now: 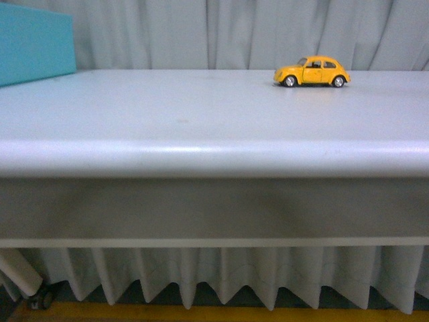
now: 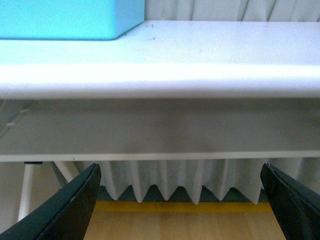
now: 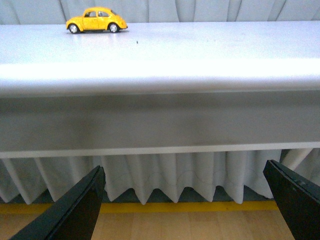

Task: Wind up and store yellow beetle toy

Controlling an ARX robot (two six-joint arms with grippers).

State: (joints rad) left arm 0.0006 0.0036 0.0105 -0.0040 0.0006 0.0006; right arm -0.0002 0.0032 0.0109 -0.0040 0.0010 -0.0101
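Observation:
The yellow beetle toy [image 1: 312,71] stands on its wheels at the far right of the white table [image 1: 201,121], side-on, nose to the left. It also shows in the right wrist view [image 3: 97,20], far back on the tabletop. My left gripper [image 2: 182,200] is open and empty, held below the table's front edge. My right gripper [image 3: 185,200] is open and empty, also below the front edge. Neither arm shows in the front view.
A turquoise box [image 1: 33,43] stands at the table's far left; it also shows in the left wrist view [image 2: 65,19]. A grey curtain [image 1: 221,33] hangs behind. Below the table are a pleated white skirt [image 1: 221,275] and a wooden floor with a yellow stripe [image 2: 185,206].

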